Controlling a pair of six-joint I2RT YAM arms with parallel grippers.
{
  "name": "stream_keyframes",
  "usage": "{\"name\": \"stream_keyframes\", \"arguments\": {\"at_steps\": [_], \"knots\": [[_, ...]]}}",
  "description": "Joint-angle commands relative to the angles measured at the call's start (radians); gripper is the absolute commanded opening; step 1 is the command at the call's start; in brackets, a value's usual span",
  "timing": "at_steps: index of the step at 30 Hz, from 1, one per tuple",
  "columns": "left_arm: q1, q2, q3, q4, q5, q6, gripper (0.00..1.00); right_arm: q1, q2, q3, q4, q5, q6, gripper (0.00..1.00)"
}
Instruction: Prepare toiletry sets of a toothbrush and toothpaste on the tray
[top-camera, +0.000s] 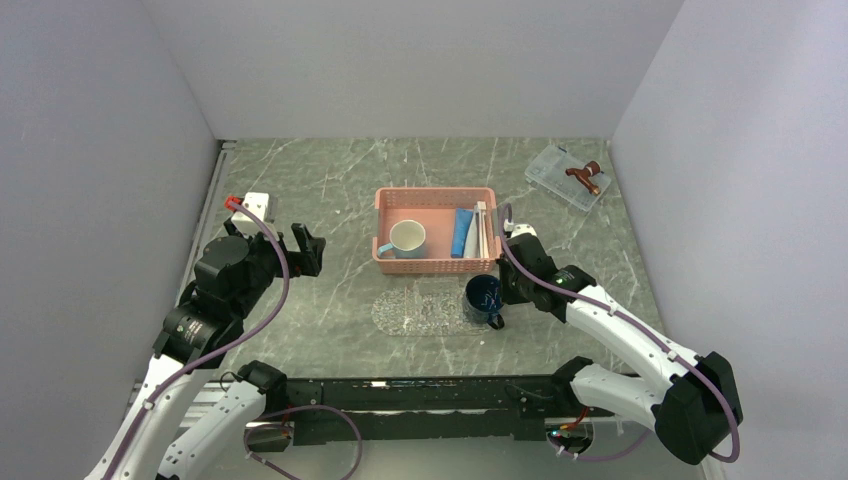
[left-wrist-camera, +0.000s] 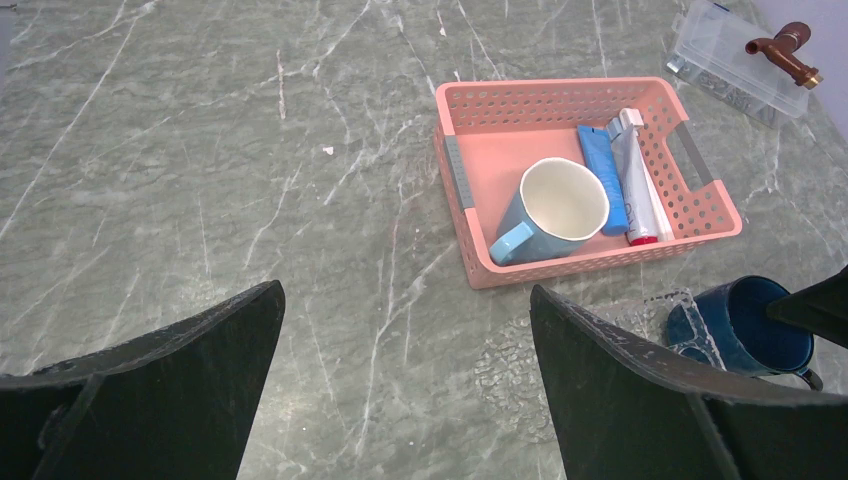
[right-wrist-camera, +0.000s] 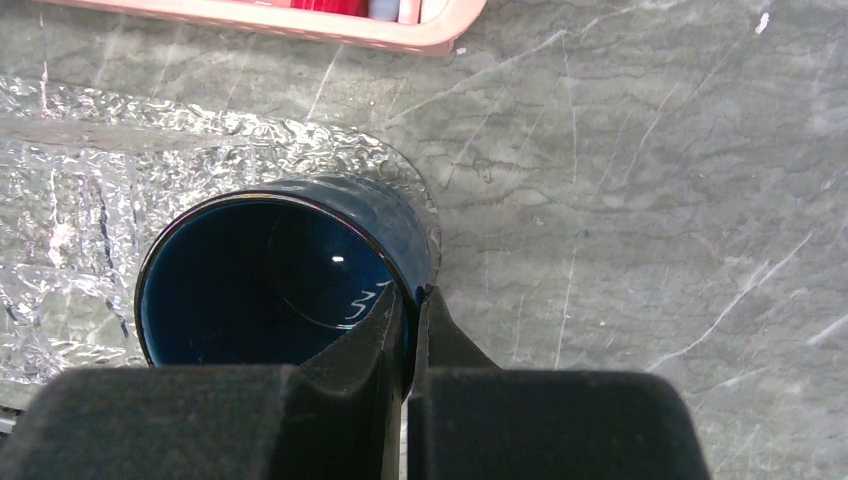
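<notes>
**Table** (top-camera: 330, 190): grey-green marbled top, walled on three sides.

**Tray** (right-wrist-camera: 80, 150): clear with a crinkled texture. It lies flat on the table just in front of the pink basket. No toothbrush or toothpaste lies on it.

**Dark blue mug** (right-wrist-camera: 260, 290): stands upright on the right end of the tray, mouth up.

**Right gripper** (right-wrist-camera: 412, 293): the jaws are pressed onto the mug's rim. One finger is inside the mug and the other outside, with the mug wall pinched between them on the side nearest the arm.

**Pink basket** (left-wrist-camera: 455, 175): perforated sides, set near the middle of the table. It holds the items listed next.

- **Light blue mug** (left-wrist-camera: 555, 210): white inside, in the left half of the basket, handle towards the basket's near left corner.
- **Toothpaste** (left-wrist-camera: 603, 180): a flat blue tube lying lengthwise in the right half, just beside the mug, and a whitish tube with a red cap to its right.
- **Toothbrush** (left-wrist-camera: 635, 180): a long thin white piece. It lies along the right side, touching the toothpaste. I cannot tell whether it is one toothbrush or more.

**Left gripper** (left-wrist-camera: 405, 295): the jaws are spread wide with nothing between them. It hangs over bare table to the left of the basket, well apart from it.

**Clear box** (top-camera: 560, 175): at the far right corner of the table, with a brown tap-shaped piece (top-camera: 583, 176) on top.
</notes>
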Motion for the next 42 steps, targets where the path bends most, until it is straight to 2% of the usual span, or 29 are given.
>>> {"name": "stream_keyframes", "arguments": {"at_steps": [1,14,27,36,42], "knots": [[0.004,0.005,0.025,0.014,0.015,0.000,0.99,-0.003,-0.007,0.005,0.090,-0.006,0.014,0.00],[0.005,0.007,0.027,0.013,0.018,0.001,0.99,-0.002,0.009,-0.007,0.098,-0.003,0.017,0.00],[0.005,0.005,0.028,0.014,0.019,0.000,0.99,-0.002,-0.003,0.014,0.078,0.006,0.028,0.41],[0.005,0.004,0.014,0.030,0.051,-0.014,0.99,-0.002,-0.054,0.111,-0.008,0.032,0.028,0.55],[0.004,0.065,0.041,0.014,0.129,-0.010,0.99,-0.004,-0.072,0.204,-0.077,0.048,0.015,0.57]]}}
